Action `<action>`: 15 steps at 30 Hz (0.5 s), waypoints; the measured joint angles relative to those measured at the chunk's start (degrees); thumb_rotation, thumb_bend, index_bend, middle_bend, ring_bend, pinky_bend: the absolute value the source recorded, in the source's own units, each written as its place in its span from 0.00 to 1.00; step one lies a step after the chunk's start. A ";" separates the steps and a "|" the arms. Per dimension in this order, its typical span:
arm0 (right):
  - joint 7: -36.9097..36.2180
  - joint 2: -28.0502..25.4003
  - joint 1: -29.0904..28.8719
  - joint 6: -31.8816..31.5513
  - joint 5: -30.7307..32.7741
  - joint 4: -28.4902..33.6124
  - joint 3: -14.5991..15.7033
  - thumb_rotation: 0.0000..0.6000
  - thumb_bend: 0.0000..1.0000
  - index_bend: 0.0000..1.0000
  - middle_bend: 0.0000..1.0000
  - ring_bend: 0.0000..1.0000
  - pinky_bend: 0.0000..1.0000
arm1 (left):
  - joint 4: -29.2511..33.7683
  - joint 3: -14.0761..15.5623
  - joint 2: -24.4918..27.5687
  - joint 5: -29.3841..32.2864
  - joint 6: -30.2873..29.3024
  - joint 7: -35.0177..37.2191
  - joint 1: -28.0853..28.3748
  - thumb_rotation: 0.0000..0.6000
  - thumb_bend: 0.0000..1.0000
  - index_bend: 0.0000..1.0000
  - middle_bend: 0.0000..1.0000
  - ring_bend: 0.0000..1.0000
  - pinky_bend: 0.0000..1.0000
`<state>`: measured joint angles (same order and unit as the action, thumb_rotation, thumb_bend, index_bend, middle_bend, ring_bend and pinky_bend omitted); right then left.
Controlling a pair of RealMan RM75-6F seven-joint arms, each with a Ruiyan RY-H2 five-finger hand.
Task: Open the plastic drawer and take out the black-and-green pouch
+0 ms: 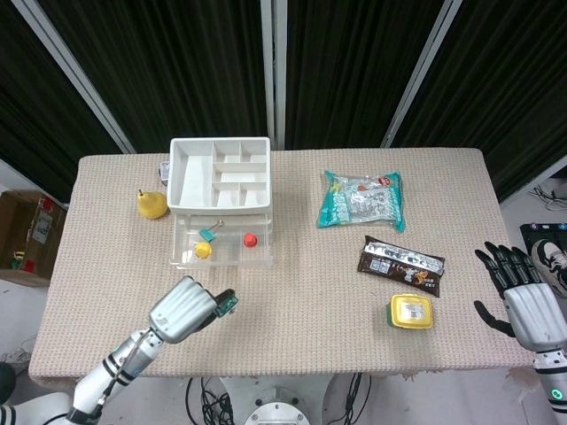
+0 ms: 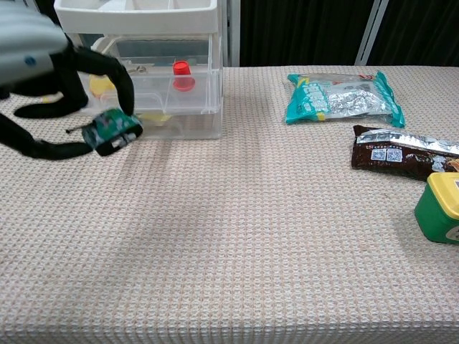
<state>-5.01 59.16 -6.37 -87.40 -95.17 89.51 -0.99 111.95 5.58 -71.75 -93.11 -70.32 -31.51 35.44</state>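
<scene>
My left hand (image 1: 183,309) grips the black-and-green pouch (image 1: 227,304) over the table's front left, well clear of the drawer. In the chest view the pouch (image 2: 111,131) sits pinched in the dark fingers (image 2: 107,72) of that hand (image 2: 43,72), well above the cloth. The clear plastic drawer (image 1: 222,242) stands pulled open under the white divided tray (image 1: 220,171). Inside it lie a red cap (image 1: 251,239), a yellow piece (image 1: 203,251) and a small teal clip (image 1: 208,234). My right hand (image 1: 530,301) hovers open past the table's right edge.
A yellow pear (image 1: 151,204) lies left of the drawer unit. A teal-and-silver snack bag (image 1: 361,199), a brown bar wrapper (image 1: 400,263) and a green tub with a yellow lid (image 1: 411,312) occupy the right half. Bare cloth lies between the drawer and these.
</scene>
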 measured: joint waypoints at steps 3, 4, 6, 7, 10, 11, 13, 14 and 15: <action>0.11 -0.17 0.26 -0.32 0.00 0.21 0.07 1.00 0.24 0.00 0.00 0.00 0.00 | -4.02 -0.38 -4.19 0.44 2.45 -1.83 0.02 1.00 0.40 0.50 0.90 0.99 1.00; 0.14 -0.16 0.30 -0.31 0.05 0.24 0.11 1.00 0.24 0.00 0.00 0.00 0.00 | -5.31 -0.58 -5.39 0.64 3.25 -2.31 0.10 1.00 0.40 0.50 0.90 0.99 1.00; 0.18 -0.12 0.32 -0.23 0.13 0.26 0.13 1.00 0.24 0.00 0.00 0.00 0.00 | -8.21 -1.11 -8.08 1.27 5.39 -3.40 0.48 1.00 0.40 0.49 0.90 0.99 1.00; 0.20 -0.08 0.32 -0.19 0.14 0.28 0.15 1.00 0.24 0.00 0.00 0.00 0.00 | -9.31 -1.36 -9.02 1.65 6.41 -3.89 0.72 1.00 0.40 0.48 0.90 0.99 1.00; 0.26 -0.05 0.32 -0.09 0.25 0.28 0.17 1.00 0.24 0.00 0.00 0.00 0.00 | -12.10 -2.36 -11.69 3.21 9.23 -6.10 1.57 1.00 0.35 0.42 0.89 0.98 1.00; 0.30 -0.07 0.34 -0.09 0.30 0.30 0.16 1.00 0.24 0.00 0.00 0.00 0.00 | -12.63 -2.75 -12.35 3.84 9.82 -7.07 1.79 1.00 0.30 0.38 0.88 0.97 1.00; 0.29 -0.15 0.38 -0.11 0.46 0.35 0.10 1.00 0.24 0.00 0.00 0.00 0.00 | -12.88 -3.29 -13.21 4.46 10.05 -8.17 1.86 1.00 0.18 0.32 0.87 0.97 1.00; 0.27 -0.18 0.39 -0.12 0.52 0.36 0.07 1.00 0.24 0.00 0.00 0.00 0.00 | -12.90 -3.44 -13.55 4.47 9.75 -8.34 1.74 1.00 0.15 0.31 0.86 0.96 1.00; 0.25 -0.21 0.39 -0.13 0.56 0.36 0.03 1.00 0.24 0.00 0.00 0.00 0.00 | -12.89 -3.46 -13.62 4.32 9.33 -8.31 1.58 1.00 0.10 0.31 0.84 0.95 1.00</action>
<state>-4.76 58.95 -5.98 -87.53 -94.61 89.86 -0.96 99.06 2.12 -85.37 -88.79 -60.99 -39.82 37.02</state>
